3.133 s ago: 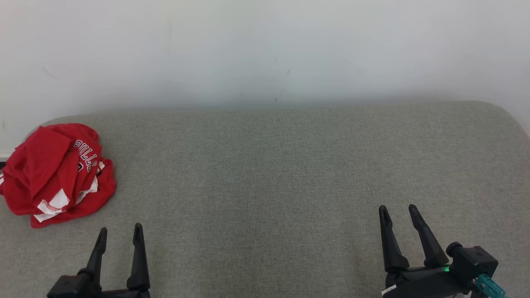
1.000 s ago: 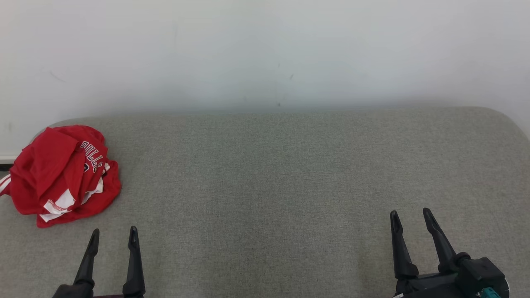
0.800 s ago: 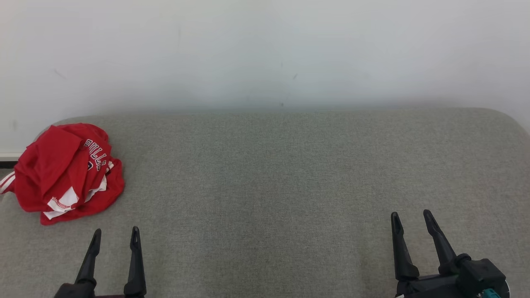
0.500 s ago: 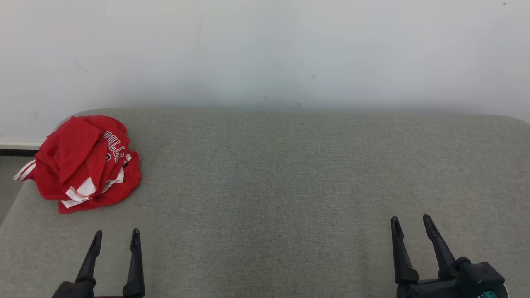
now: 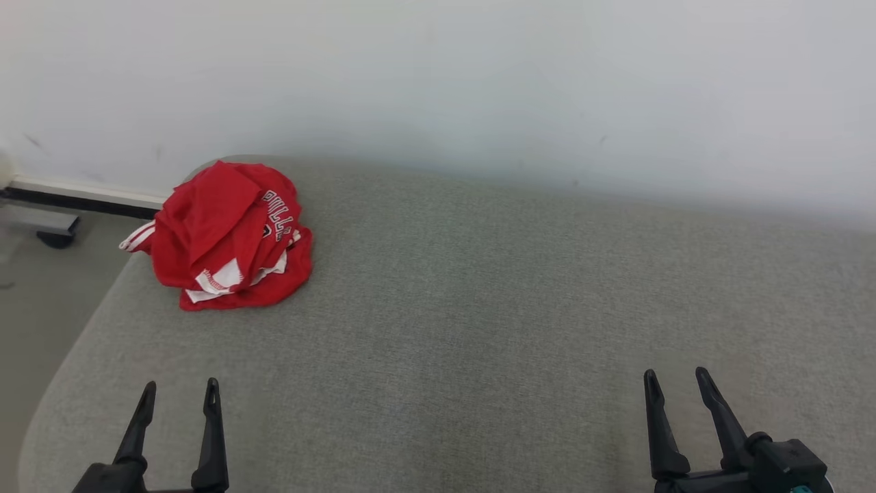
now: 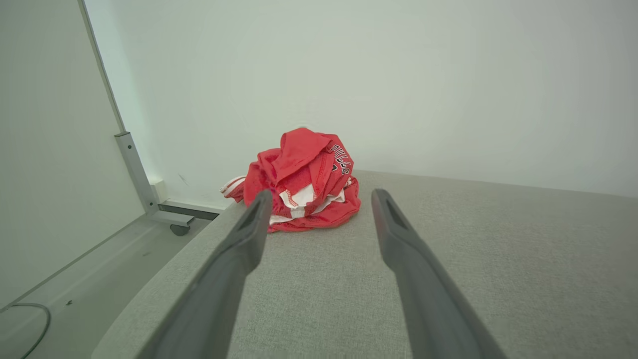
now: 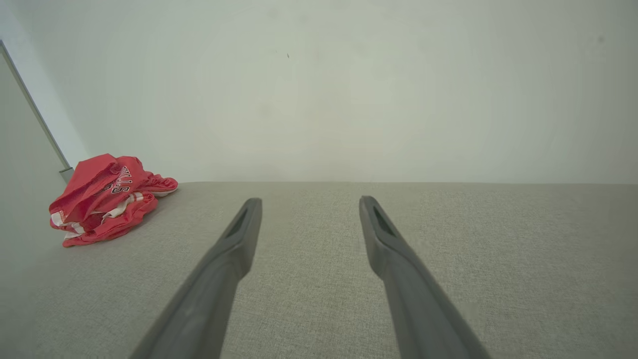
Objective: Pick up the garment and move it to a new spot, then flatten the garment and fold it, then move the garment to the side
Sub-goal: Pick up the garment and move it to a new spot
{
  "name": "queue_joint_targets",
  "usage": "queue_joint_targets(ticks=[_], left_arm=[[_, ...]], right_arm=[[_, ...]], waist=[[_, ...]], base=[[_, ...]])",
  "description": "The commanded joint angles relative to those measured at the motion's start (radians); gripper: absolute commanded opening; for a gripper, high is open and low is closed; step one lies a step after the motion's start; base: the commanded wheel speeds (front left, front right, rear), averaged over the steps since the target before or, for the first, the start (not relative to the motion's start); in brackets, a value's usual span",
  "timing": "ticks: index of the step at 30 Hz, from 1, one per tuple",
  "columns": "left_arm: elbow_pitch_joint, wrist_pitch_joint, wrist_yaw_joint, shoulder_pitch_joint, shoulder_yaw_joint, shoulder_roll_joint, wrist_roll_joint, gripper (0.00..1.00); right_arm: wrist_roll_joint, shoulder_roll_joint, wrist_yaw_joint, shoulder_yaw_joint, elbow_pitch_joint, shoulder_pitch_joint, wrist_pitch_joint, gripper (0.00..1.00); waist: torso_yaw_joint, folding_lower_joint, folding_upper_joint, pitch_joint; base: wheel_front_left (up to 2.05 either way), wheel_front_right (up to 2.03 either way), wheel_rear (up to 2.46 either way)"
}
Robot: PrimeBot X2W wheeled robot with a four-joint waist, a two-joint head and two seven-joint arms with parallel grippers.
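Red garment (image 5: 229, 236): you have it crumpled in a loose heap at the far left corner of the worktop, near the wall. A white-striped edge pokes out past the left rim.
Garment cloth: thin and mesh-like, with white trim and dark lettering edged in white. The lettering is creased and only partly readable.
Left gripper (image 5: 181, 385): your jaws are spread wide and hold nothing. It sits over the near left of the worktop, well short of the garment. In your left wrist view the heap lies straight ahead, between the two fingers.
Right gripper (image 5: 675, 374): jaws spread just as wide and empty. It is over the near right, well apart from the garment.
Fingers (image 6: 408, 259): long, dark and matte, tapering to narrow tips, with a slot near each tip.
Worktop (image 5: 493, 322): grey woven covering with a fine, even grain and rounded corners.
Wall (image 5: 438, 82): pale, smooth, with a few faint marks.
Floor (image 5: 41, 301): pale, to your left of the worktop, with a grey metal frame foot (image 5: 37, 220) on a dark castor.
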Motion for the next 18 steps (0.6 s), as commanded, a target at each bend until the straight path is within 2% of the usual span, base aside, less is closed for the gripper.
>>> queue_joint_targets(ticks=[1, 18], left_arm=[[0.002, 0.005, 0.003, 0.011, 0.001, 0.005, -0.008, 1.0], [0.0, 0.005, 0.021, 0.019, 0.001, 0.018, -0.017, 1.0]], right_arm=[[0.004, -0.002, -0.002, 0.0, 0.005, 0.004, -0.001, 1.0], [0.013, -0.002, -0.002, 0.01, 0.032, -0.001, -0.001, 1.0]], waist=[[0.049, 0.0, 0.0, -0.004], [0.205, 0.0, 0.0, -0.003]], base=[[0.0, 0.0, 0.0], [0.0, 0.0, 0.0]])
